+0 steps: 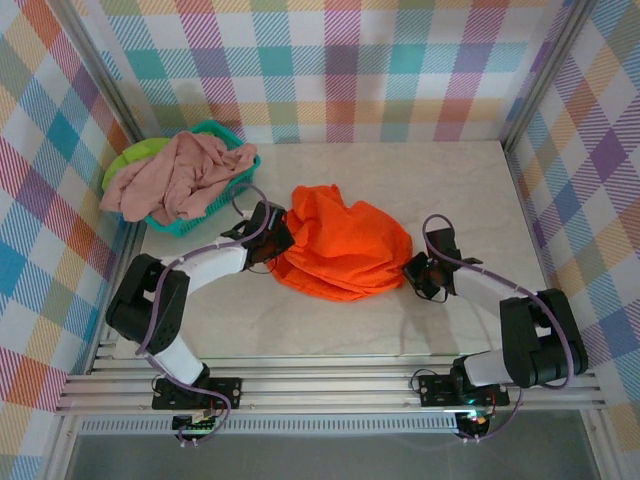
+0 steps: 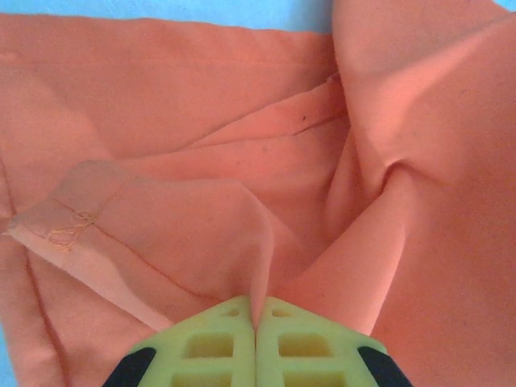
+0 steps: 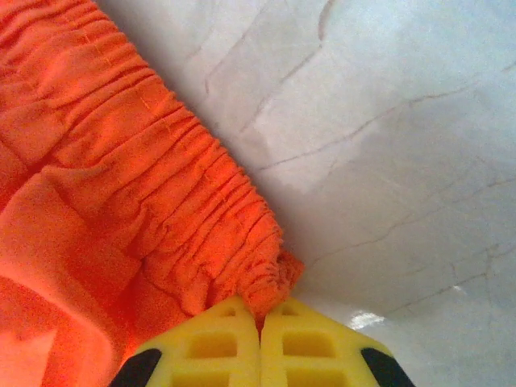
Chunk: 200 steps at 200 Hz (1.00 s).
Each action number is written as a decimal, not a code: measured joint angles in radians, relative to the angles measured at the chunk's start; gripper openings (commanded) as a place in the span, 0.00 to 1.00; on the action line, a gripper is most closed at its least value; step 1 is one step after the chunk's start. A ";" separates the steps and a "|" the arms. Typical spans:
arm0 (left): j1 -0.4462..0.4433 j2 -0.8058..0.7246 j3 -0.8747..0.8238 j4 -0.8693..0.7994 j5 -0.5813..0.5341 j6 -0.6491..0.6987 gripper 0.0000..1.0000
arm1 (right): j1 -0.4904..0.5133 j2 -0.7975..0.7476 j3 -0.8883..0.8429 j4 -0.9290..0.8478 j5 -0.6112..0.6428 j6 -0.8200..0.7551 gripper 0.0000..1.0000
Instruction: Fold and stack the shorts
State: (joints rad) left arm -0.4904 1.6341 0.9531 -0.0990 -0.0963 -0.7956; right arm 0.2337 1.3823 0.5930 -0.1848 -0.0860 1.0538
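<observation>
Top view: orange shorts (image 1: 345,245) lie bunched in a heap near the middle of the bench (image 1: 460,180), an arm reaching in from each side. Left fingers (image 1: 277,244) sit at the heap's left edge, right fingers (image 1: 413,268) at its right edge; from up here I cannot tell how either pair stands. Pink shorts (image 1: 180,178) are draped over a teal basket (image 1: 205,222) in the back left corner, with green shorts (image 1: 132,160) poking out from under them on the far left. Left wrist view: left fingers (image 2: 234,343) are pressed together, a raised fold of the orange shorts (image 2: 201,105) pinched in the seam between them. The cloth ahead is crumpled, with a stitched hem corner at the left. Right wrist view: right fingers (image 3: 238,343) are closed tight on the end of the gathered elastic waistband of the orange shorts (image 3: 137,161). The waistband runs away to the upper left, with pale bare bench (image 3: 387,121) just beside it.
</observation>
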 measured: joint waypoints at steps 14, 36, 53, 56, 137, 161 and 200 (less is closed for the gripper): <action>0.000 -0.028 0.001 -0.011 -0.003 0.015 0.00 | 0.000 -0.003 0.011 -0.004 0.008 -0.015 0.00; -0.001 -0.100 0.023 -0.062 -0.026 0.051 0.00 | 0.000 -0.064 0.044 -0.037 0.031 -0.050 0.00; -0.002 -0.172 0.058 -0.106 -0.052 0.083 0.00 | 0.000 -0.146 0.086 -0.069 0.050 -0.090 0.00; -0.002 -0.184 0.066 -0.115 -0.057 0.087 0.00 | 0.000 -0.163 0.097 -0.072 0.053 -0.098 0.00; -0.005 -0.453 0.367 -0.324 -0.146 0.272 0.00 | 0.001 -0.424 0.419 -0.171 0.021 -0.311 0.00; -0.014 -0.504 0.450 -0.356 -0.145 0.327 0.00 | 0.003 -0.469 0.480 -0.196 -0.019 -0.341 0.00; -0.041 -0.546 0.607 -0.394 -0.134 0.428 0.00 | 0.003 -0.533 0.558 -0.202 -0.102 -0.362 0.00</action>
State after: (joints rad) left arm -0.5316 1.0878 1.5597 -0.4927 -0.2298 -0.3672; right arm 0.2371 0.8494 1.1515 -0.3866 -0.1879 0.6914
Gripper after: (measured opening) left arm 0.060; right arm 0.062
